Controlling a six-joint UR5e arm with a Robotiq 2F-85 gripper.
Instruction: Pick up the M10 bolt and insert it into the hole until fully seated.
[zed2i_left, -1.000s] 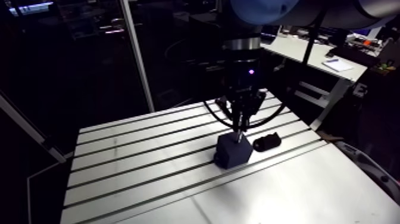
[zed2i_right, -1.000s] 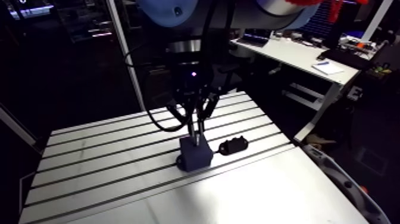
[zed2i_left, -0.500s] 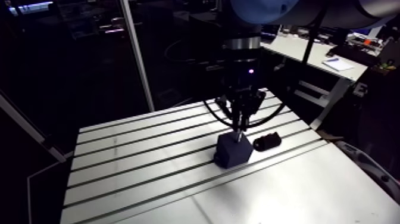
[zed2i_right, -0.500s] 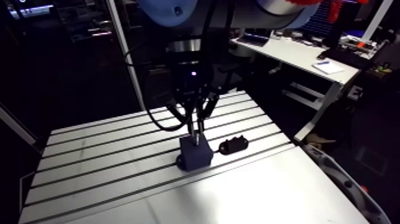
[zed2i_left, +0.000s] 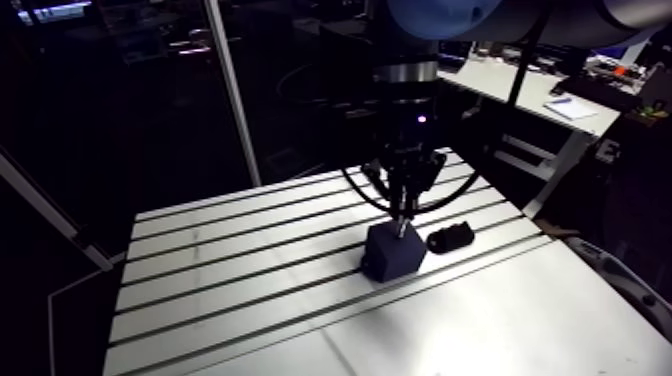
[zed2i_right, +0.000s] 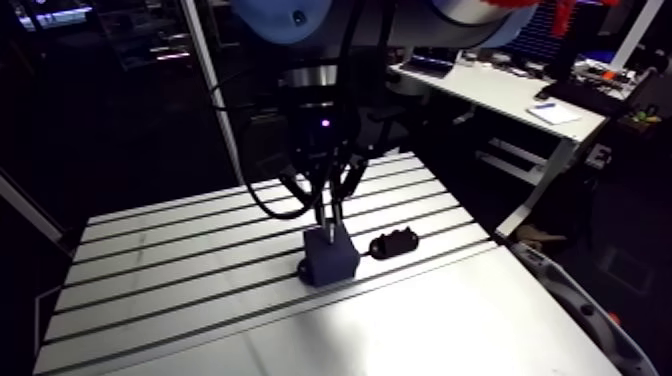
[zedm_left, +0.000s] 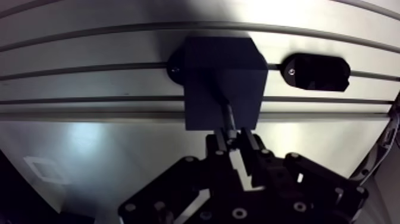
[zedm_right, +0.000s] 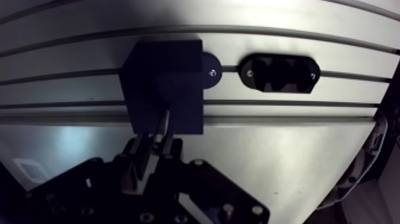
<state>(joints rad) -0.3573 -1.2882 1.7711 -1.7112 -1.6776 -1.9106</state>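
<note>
A dark cube-shaped block (zed2i_left: 392, 250) is fixed on the slotted aluminium table (zed2i_left: 250, 290), near its middle. My gripper (zed2i_left: 402, 215) hangs straight above the block. In the wrist view the fingers (zedm_left: 253, 146) stand close together around the thin metal bolt (zedm_left: 228, 116). The bolt's shaft points from the gripper (zedm_left: 233, 140) down at the top face of the block (zedm_left: 223, 80). Its tip lies against that dark face; the hole itself is hidden in the dark, and I cannot tell how deep the bolt sits.
A black oval holder (zed2i_left: 449, 238) is mounted on a table slot just beside the block, and it shows ahead of the gripper in the wrist view (zedm_left: 315, 72). The table's smooth front half (zed2i_left: 480, 320) lies toward the camera.
</note>
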